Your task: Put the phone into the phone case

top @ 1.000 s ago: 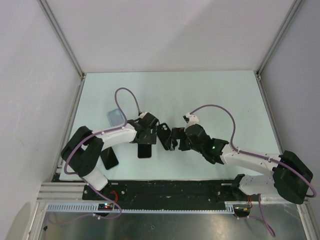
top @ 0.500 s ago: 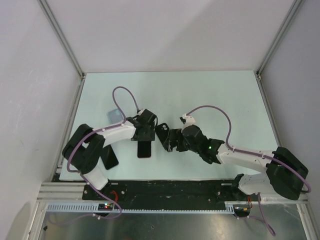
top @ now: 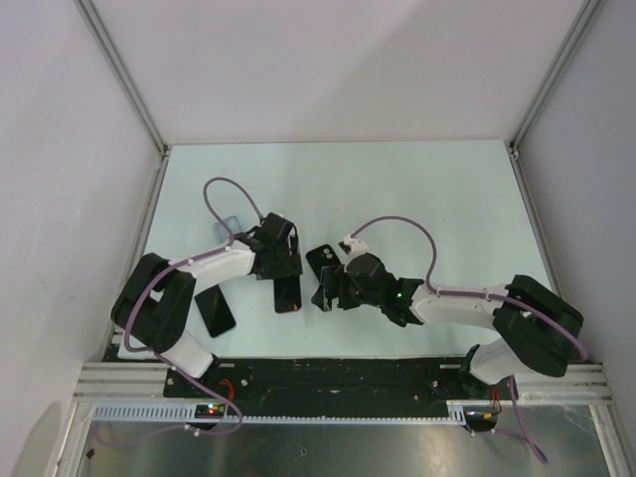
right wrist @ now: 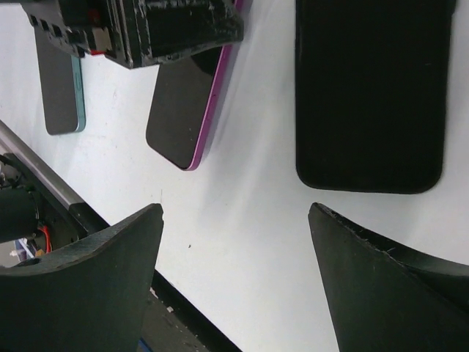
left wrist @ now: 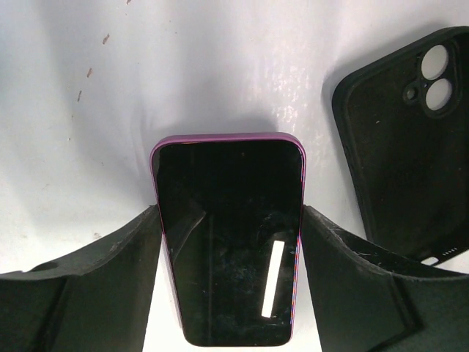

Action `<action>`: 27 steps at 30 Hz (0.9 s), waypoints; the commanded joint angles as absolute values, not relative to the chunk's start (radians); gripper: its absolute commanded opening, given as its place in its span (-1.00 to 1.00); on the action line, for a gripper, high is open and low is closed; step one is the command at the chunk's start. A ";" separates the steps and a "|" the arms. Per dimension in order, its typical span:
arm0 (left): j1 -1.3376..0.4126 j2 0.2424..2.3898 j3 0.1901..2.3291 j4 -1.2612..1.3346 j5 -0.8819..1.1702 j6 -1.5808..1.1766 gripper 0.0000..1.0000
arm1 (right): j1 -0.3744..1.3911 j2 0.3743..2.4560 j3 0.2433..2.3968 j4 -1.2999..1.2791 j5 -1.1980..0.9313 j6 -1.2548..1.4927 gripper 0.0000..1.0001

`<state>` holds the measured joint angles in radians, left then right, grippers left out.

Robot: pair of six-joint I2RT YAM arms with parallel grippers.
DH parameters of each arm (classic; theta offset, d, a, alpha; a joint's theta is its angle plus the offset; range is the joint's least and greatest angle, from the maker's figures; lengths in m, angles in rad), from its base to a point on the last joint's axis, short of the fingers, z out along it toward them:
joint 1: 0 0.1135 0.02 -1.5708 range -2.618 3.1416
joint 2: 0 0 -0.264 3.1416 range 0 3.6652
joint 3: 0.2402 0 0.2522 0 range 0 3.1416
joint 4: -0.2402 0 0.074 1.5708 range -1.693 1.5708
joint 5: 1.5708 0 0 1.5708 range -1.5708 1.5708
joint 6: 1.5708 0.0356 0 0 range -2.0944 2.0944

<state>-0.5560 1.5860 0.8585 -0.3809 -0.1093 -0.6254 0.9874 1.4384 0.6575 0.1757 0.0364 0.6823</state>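
1. Left gripper (left wrist: 229, 211) straddles the phone (left wrist: 229, 242) across its width. Its fingers sit flush against both purple long edges, so I judge it closed on the phone, which lies flat on the table (top: 417, 189), glossy face up.
2. Right gripper (right wrist: 236, 209) hangs wide and empty over bare table, near the black case (right wrist: 370, 95).
3. The pale-blue phone case (top: 228, 224) lies at the far left behind the left arm. It is crossed by the cable and well apart from the phone.
4. To do this step well, set the pinch square on the long edges and lift level. A skewed grip would probably let the slick slab twist out.
5. Seat the camera corner in the case's cutout first, then press the opposite end in. The free gripper could pin the case down.
6. Count:
   - one purple-rimmed phone
   - one teal-edged slab (right wrist: 57, 81) (bare or cased, I cannot tell)
   - one black case with two camera holes
   - one pale-blue case
   - two grippers
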 commanded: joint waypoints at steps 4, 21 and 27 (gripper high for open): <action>-0.537 1.555 0.793 -0.366 0.083 -0.698 0.05 | 1.018 1.580 0.762 0.287 -0.064 0.698 0.61; -0.508 1.497 0.750 -0.345 0.149 -0.712 0.05 | 1.022 1.820 0.886 0.350 -0.187 0.742 0.25; -0.504 1.473 0.743 -0.341 0.162 -0.722 0.07 | 1.015 1.845 0.888 0.368 -0.187 0.759 0.06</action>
<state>-0.5129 1.5002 0.7662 -0.3092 0.1158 -0.6922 1.0172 1.8217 0.8600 0.3336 -0.1802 0.7429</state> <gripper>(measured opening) 0.734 0.559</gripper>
